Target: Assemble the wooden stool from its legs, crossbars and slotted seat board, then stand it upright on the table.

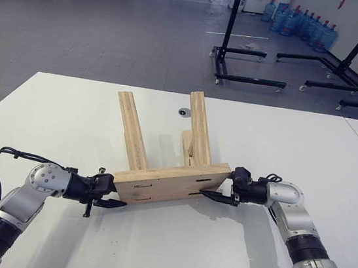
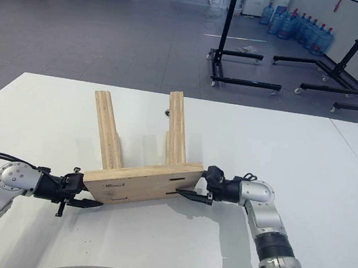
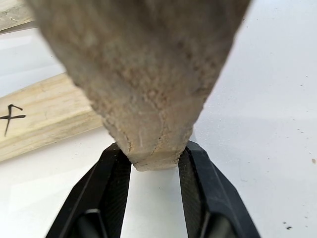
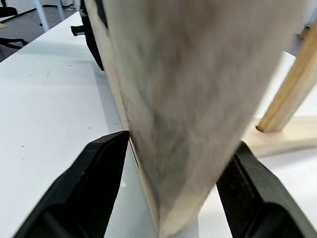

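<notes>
Seat board [image 1: 172,183], pale rectangular slab, bears narrow slots

The slotted seat board [image 1: 172,185] stands on its long edge toward the near edge of the white tabletop [image 1: 55,118], its slotted face turned to the near edge. Four legs [image 1: 133,131] [image 1: 201,129] stick out from its back toward the far edge. The left gripper [image 1: 111,191] clamps the board's left end and the right gripper [image 1: 225,185] its right end.
</notes>
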Motion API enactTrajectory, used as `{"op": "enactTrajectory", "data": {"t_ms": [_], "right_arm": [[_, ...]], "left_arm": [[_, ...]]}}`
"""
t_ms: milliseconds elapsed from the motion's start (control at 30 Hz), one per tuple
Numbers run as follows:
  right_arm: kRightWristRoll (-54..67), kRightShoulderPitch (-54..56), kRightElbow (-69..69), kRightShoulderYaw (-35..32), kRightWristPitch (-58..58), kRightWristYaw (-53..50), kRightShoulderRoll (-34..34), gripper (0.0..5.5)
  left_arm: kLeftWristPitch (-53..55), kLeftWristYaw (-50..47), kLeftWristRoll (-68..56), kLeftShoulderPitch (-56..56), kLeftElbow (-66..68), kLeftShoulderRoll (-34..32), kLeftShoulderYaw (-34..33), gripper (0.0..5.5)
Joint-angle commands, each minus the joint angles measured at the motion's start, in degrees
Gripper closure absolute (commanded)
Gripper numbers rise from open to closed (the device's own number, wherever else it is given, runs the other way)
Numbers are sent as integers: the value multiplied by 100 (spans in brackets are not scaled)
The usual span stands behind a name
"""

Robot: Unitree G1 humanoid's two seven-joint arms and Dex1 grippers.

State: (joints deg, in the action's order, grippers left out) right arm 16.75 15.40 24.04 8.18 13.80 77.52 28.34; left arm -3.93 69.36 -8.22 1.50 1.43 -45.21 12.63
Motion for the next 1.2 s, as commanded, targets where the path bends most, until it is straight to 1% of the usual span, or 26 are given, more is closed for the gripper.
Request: {"op": "enactTrajectory", "data": {"t_ms": [33, 100, 200, 300, 400, 433, 500, 567, 667, 767, 867, 1000, 1067, 1200], "right_arm": [[-49, 114, -2, -9, 59, 46, 37, 298], [-88, 1, 64, -24, 168, 96, 107, 321], [12, -210, -28, -71, 148, 195, 156, 333], [167, -327, -312, -40, -13, 277, 167, 339], [466, -468, -943, 2, -521, 420, 248, 354], [658, -521, -1218, -20, -843, 465, 300, 360], [1451, -624, -2080, -123, -2144, 522, 600, 369], [2175, -660, -2757, -243, -3270, 586, 939, 378], [3622, -396, -3292, -733, -5003, 519, 1456, 392], [4998, 171, -3176, -1365, -6359, -207, 1589, 411], [6373, 565, -2975, -1799, -7282, -1407, 1523, 419], [7698, 658, -2876, -2099, -7474, -3095, 1172, 418], [7971, 634, -2856, -2177, -7353, -3791, 968, 418], [8181, 591, -2838, -2264, -7426, -4228, 881, 418]], "left_arm": [[-19, 129, -34, 74, -16, 70, 102, 420], [6, 143, -85, 35, -25, 72, 93, 420], [108, 186, -268, 12, -89, 116, 39, 420], [229, 318, -388, 4, -203, 98, 62, 420], [628, 589, -868, -87, -623, 44, 16, 421], [846, 698, -1148, -125, -821, 25, -56, 421], [1617, 867, -2261, -149, -1396, 18, -455, 421], [2093, 904, -2964, -135, -1763, 35, -778, 421], [2710, 748, -3854, -181, -2341, 114, -1193, 421], [3302, 259, -4923, -111, -2701, 326, -1679, 421], [3638, -693, -6196, 228, -2815, 732, -2192, 421], [3772, -1343, -6784, 366, -2892, 973, -2537, 421], [3821, -1462, -6844, 323, -2999, 1001, -2576, 420], [3905, -1446, -6735, 216, -3187, 1017, -2487, 418]]}}
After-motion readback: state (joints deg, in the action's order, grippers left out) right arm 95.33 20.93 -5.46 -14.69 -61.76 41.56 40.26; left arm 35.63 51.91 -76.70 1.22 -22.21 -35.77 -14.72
